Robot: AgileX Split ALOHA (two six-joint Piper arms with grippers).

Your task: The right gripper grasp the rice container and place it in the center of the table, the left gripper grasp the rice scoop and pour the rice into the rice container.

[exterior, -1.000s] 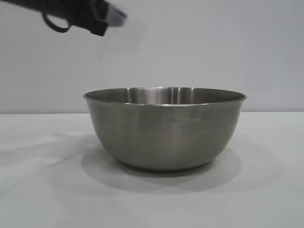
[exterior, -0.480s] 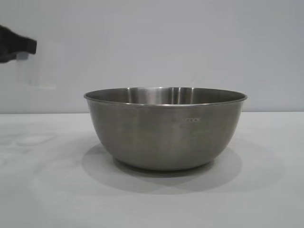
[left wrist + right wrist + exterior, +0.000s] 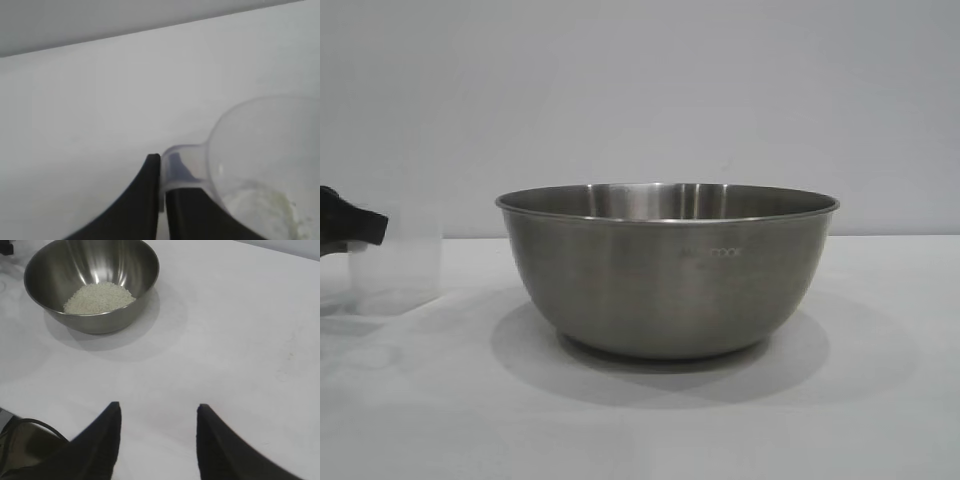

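Observation:
The rice container (image 3: 668,270), a large steel bowl, stands in the middle of the white table (image 3: 880,400). In the right wrist view a heap of rice (image 3: 99,297) lies in the rice container (image 3: 92,285). The frosted rice scoop (image 3: 395,275) is upright at table level at the far left. My left gripper (image 3: 350,228) is at its side. In the left wrist view the left gripper (image 3: 161,162) is pinched on the small tab of the rice scoop (image 3: 265,150). My right gripper (image 3: 159,410) hangs open over bare table, well away from the bowl, holding nothing.
A plain pale wall runs behind the table. Bare tabletop lies to the right of the bowl and in front of it. A black cable (image 3: 30,424) loops beside the right gripper.
My left gripper has carried the scoop from high at the bowl's upper left down and leftward to table level. Bowl and right gripper have not moved.

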